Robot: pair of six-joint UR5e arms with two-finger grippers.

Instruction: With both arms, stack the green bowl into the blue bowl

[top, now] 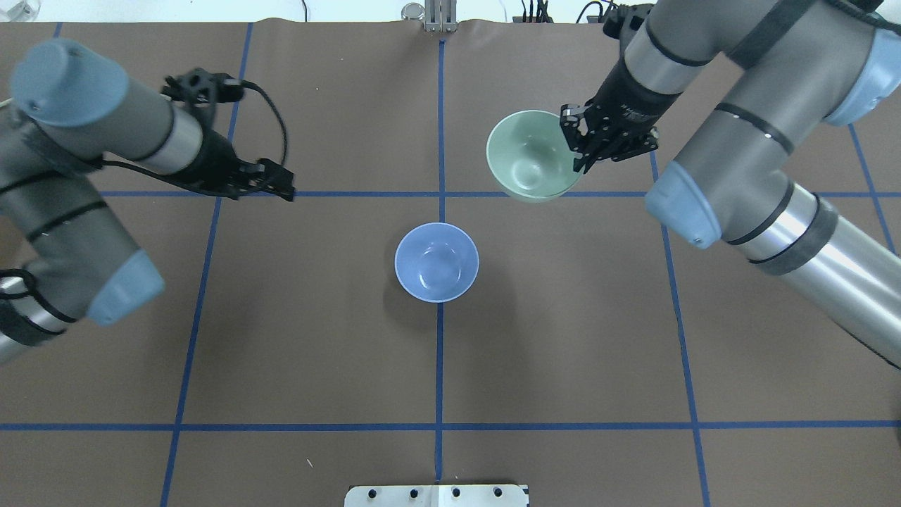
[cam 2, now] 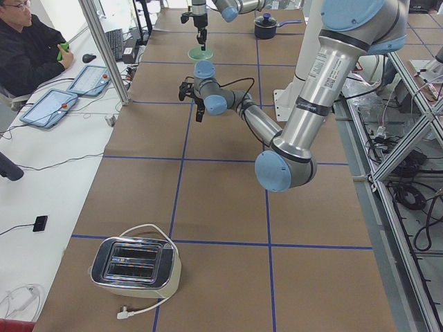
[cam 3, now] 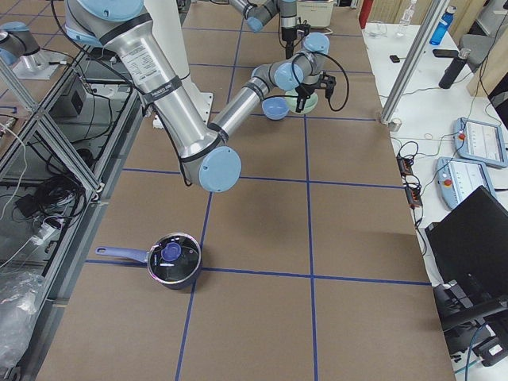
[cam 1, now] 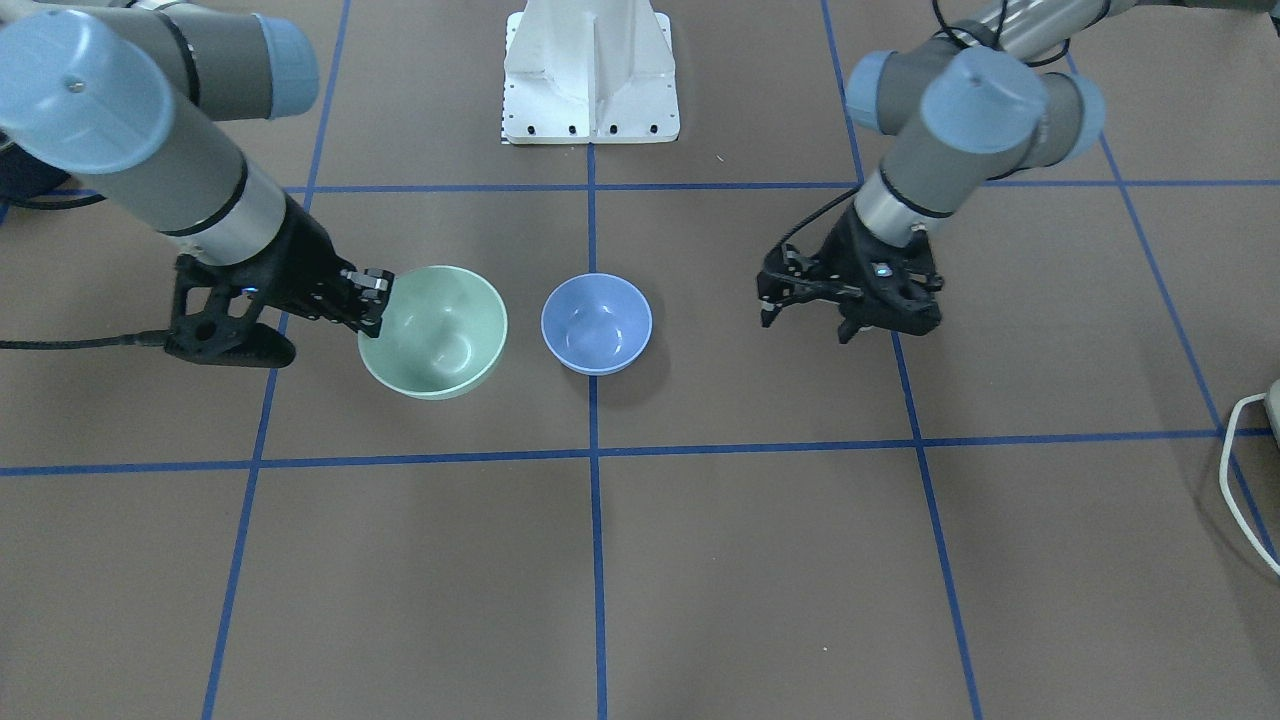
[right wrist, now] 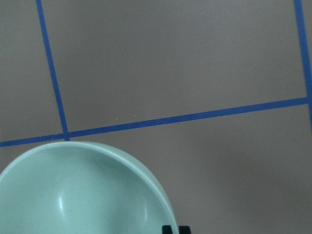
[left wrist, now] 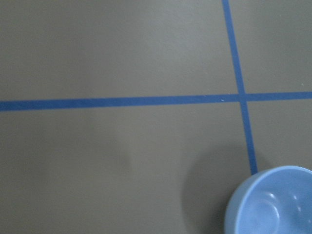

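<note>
The green bowl (cam 1: pixel 440 335) hangs tilted above the table, held by its rim; it also shows in the overhead view (top: pixel 528 158) and the right wrist view (right wrist: pixel 83 190). My right gripper (cam 1: pixel 372 295) (top: pixel 574 141) is shut on the rim side that faces away from the blue bowl. The blue bowl (cam 1: pixel 597 322) (top: pixel 436 262) stands upright on the table's centre line, beside and apart from the green one; part of it shows in the left wrist view (left wrist: pixel 270 202). My left gripper (cam 1: pixel 805 325) (top: pixel 285 184) is open and empty, hovering well to the blue bowl's other side.
The white pedestal (cam 1: pixel 590 70) stands at the robot's side of the table. A toaster (cam 2: pixel 135 266) sits at the table's left end and a lidded pot (cam 3: pixel 173 260) at its right end. A white cable (cam 1: pixel 1240 470) lies at the edge. An operator (cam 2: pixel 28 48) sits beside the table.
</note>
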